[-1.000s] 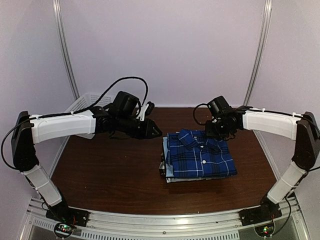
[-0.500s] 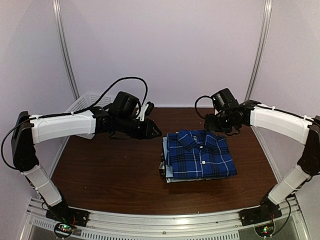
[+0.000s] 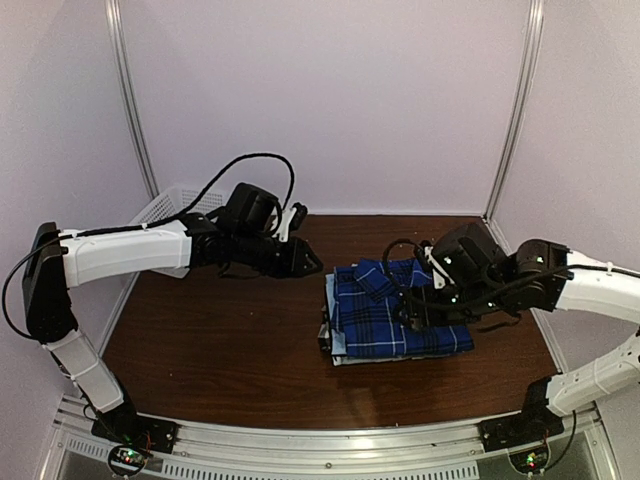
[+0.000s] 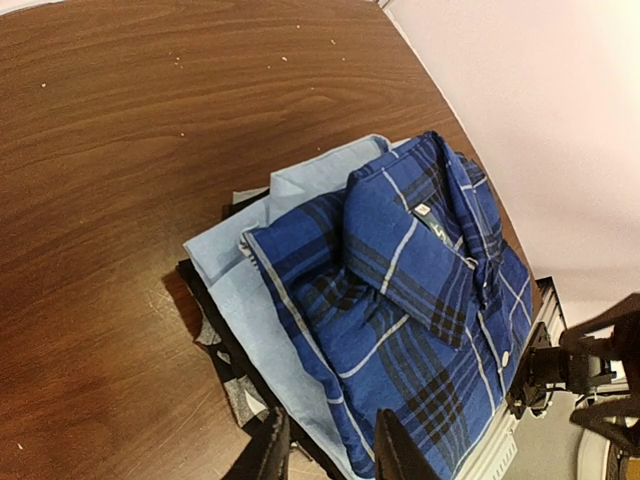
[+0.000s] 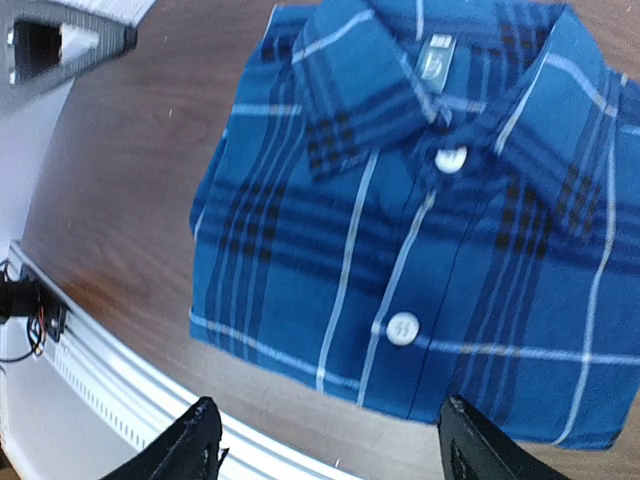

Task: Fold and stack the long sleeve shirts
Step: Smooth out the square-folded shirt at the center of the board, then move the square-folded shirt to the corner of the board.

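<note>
The right gripper [image 5: 328, 420] has its jaws spread wide and empty (one finger [image 5: 195, 445] at each lower corner of its wrist view), hovering over the plaid shirt [image 5: 420, 240]. The left gripper [image 4: 330, 445] has narrowly parted jaws that hold nothing, beside the stack. The plaid shirt lies folded on the light blue shirt [image 4: 228, 268], with darker shirts [image 4: 225, 365] beneath, on the wooden table [image 4: 150, 120].

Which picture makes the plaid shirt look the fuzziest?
Right wrist view: the plaid shirt is fuzziest, with its white lines soft and smeared. Left wrist view: much sharper, with a dark shadow on the table beside the shirt. Top view: soft, even light, no glare, a bit grainy.
</note>
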Robot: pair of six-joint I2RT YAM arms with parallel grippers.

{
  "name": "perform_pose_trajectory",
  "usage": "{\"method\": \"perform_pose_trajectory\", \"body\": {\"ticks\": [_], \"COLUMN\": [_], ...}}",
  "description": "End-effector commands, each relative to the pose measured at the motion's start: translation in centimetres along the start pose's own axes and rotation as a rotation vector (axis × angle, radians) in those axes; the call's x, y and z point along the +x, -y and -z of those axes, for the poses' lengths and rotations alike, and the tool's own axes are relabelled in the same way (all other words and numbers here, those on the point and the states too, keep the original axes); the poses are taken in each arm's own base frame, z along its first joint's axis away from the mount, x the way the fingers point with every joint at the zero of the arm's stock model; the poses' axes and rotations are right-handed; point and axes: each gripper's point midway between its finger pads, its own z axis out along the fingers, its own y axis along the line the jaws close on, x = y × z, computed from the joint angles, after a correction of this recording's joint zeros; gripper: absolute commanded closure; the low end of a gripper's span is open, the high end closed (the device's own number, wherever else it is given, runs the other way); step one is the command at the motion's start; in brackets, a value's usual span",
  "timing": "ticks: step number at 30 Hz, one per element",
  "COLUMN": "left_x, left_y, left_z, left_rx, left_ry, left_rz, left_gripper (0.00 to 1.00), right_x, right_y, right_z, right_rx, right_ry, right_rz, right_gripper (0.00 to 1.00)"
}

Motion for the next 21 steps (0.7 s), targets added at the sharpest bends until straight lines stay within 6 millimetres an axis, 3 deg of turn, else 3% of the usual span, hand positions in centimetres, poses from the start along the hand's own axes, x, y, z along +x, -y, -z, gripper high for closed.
{"method": "perform_pose_trajectory", "body": {"ticks": [1, 5, 9, 16, 21], "left_x": [-1.7, -1.6, -1.7, -2.2, -2.3], "left_y": [1.3, 1.1, 1.0, 0.7, 0.1], "left_z": [0.7, 0.5, 0.5, 1.2, 1.9], "left_rx": [0.023, 0.020, 0.016, -0.012, -0.030], "left_ry": [0.055, 0.050, 0.053, 0.068, 0.078], "left_rz": [-0.037, -0.033, -0.030, -0.029, -0.024], "left_gripper": [0.69, 0.69, 0.69, 0.69, 0.69], "right_x": [5.9, 9.8, 12.3, 12.3, 13.2], "right_y": [-1.0, -2.1, -2.8, -1.5, -0.4], "right_z": [0.6, 0.0, -2.1, -6.6, -10.0], "right_rx": [-0.043, -0.073, -0.121, -0.020, 0.061], "right_ry": [-0.150, -0.238, -0.276, -0.180, -0.163], "right_rz": [-0.067, -0.055, -0.094, -0.121, -0.102], "right_gripper": [0.24, 0.24, 0.23, 0.22, 0.22]}}
